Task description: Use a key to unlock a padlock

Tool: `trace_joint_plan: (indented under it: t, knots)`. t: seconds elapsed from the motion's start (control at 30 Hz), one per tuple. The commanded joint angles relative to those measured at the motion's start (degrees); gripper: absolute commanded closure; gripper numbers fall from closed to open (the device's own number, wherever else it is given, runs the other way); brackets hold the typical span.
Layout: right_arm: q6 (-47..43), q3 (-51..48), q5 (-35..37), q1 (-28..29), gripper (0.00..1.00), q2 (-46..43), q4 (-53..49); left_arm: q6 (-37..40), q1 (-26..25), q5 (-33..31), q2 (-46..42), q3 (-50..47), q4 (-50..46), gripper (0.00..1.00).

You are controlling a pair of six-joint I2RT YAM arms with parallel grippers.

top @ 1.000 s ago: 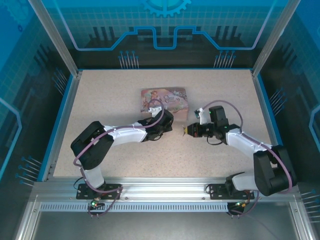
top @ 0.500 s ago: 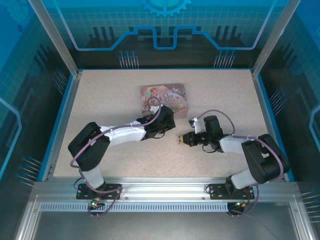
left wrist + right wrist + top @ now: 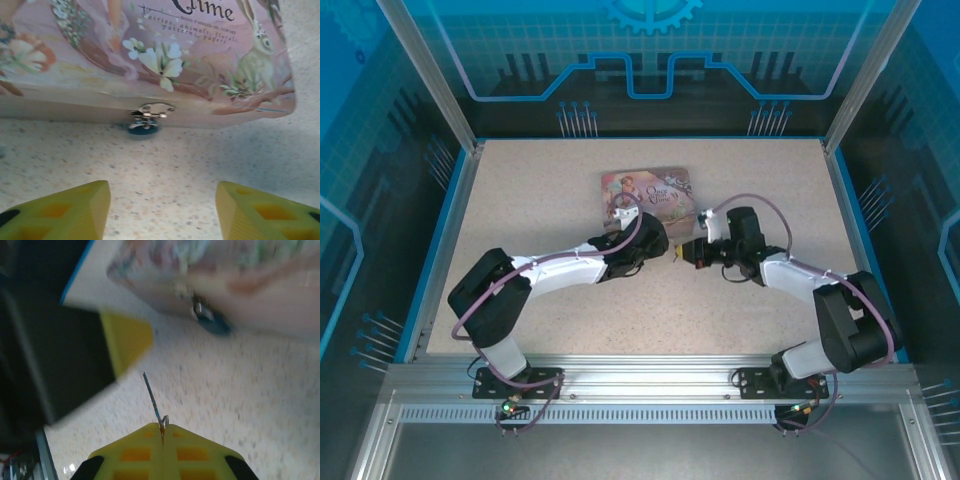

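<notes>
Tin first: we see a pink metal tin (image 3: 650, 200) with pictures on it, lying flat on the speckled table (image 3: 540, 190). A tiny dark teal padlock (image 3: 142, 127) with a thin silver loop hangs from the tin's little silver clasp (image 3: 152, 111). The left gripper (image 3: 162, 200) has its yellow jaws spread wide with nothing between them, and the padlock is at its 12 o'clock. The right gripper (image 3: 162, 432) has its jaws pressed together, pinching a tiny thin grey metal key (image 3: 152, 397). The key points to 11 o'clock. The padlock is near, at 1 o'clock, not touching the key.
</notes>
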Motion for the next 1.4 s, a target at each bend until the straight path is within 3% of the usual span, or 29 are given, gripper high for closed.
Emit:
trace_joint_plan:
  t: [0.0,0.17,0.4,0.53,0.73,1.03,1.37]
  knots:
    - [2.1,5.9,-3.2,-2.8,1.0,2.1,-2.8,4.2,0.8,-4.4,-1.8,-2.1,-0.7,0.35]
    - [3.2,16.5,-4.2,-4.5,1.0,9.7,-5.0,8.3,4.0,-4.8,-6.6,-2.9,-1.1,0.19]
    - [7.0,28.9,-7.5,-6.3,1.0,23.8,-4.8,12.5,14.1,0.3,-10.5,-1.4,-4.9,0.01]
    - [6.8,32.4,-6.4,-6.3,1.0,28.1,-5.8,15.2,19.8,8.3,-6.7,1.1,-5.2,0.01]
    - [6.0,36.7,-6.3,-6.1,1.0,32.4,-9.0,18.2,22.6,15.1,0.6,5.8,-4.2,0.01]
    - [2.8,37.7,-2.8,-5.6,1.0,32.9,-18.4,15.8,22.7,14.7,5.9,6.5,-6.2,0.06]
    - [1.0,33.3,-0.7,-3.2,1.0,30.0,-22.0,13.2,21.1,14.1,0.5,-2.9,-6.6,0.12]
